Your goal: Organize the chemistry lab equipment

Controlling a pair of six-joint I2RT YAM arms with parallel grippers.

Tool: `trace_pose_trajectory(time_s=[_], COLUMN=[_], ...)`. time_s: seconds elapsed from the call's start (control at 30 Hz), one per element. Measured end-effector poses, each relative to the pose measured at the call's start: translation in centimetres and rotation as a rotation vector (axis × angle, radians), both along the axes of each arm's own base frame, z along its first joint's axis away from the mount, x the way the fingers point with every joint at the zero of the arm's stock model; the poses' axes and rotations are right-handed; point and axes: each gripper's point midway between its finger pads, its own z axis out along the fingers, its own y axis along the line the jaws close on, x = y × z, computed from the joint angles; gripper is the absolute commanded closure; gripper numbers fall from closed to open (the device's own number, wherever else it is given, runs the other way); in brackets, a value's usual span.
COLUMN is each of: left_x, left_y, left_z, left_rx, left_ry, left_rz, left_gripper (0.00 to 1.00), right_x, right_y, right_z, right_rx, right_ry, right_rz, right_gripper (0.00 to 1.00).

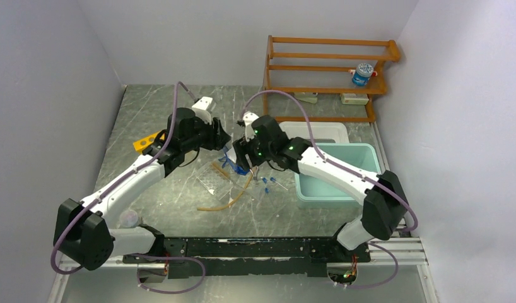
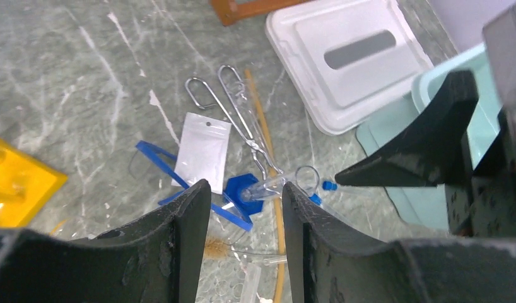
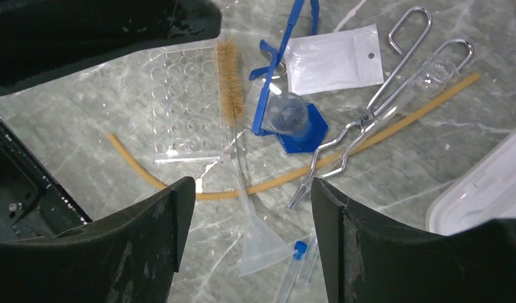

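The loose lab items lie mid-table. A small clear cylinder on a blue hexagonal base point(image 2: 243, 197) stands upright beside the blue-framed goggles point(image 2: 156, 159). Beside them are the white packet point(image 2: 202, 151), metal tongs point(image 2: 243, 123) and tan rubber tube point(image 3: 274, 183). My left gripper point(image 2: 246, 186) hovers over the blue base, jaws apart, holding nothing. My right gripper point(image 3: 252, 186) is open above a clear funnel point(image 3: 262, 240) and blue-capped tubes point(image 3: 299, 249). The clear tray point(image 3: 183, 107) has a brush point(image 3: 229, 79) alongside. The yellow rack point(image 1: 145, 142) sits far left.
A pale teal tub point(image 1: 337, 173) stands at the right with its white lid point(image 1: 312, 129) lying behind it. The orange wooden shelf point(image 1: 328, 69) stands against the back wall. The two grippers point(image 1: 222, 137) point(image 1: 243, 154) hang close together over the pile.
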Motion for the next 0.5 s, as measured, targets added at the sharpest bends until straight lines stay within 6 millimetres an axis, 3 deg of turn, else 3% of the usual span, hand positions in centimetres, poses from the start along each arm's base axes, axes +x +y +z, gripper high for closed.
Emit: trace_pose_trajectory(time_s=[0.37,0.5], left_x=[1.4,1.6], left_y=[2.3,2.8], left_z=[0.1,0.1], left_rx=[-0.006,-0.012], left_ry=[0.020,0.023], left_rz=[0.204,0.244], left_gripper=[0.49,0.48], right_x=[2.3,3.2], right_y=[3.6,3.9], right_z=[-1.8,-2.3], right_rx=[0.044,0.056], right_ry=[-0.077,-0.087], right_rz=[-0.068,-0.115], right_gripper=[0.53,0.54])
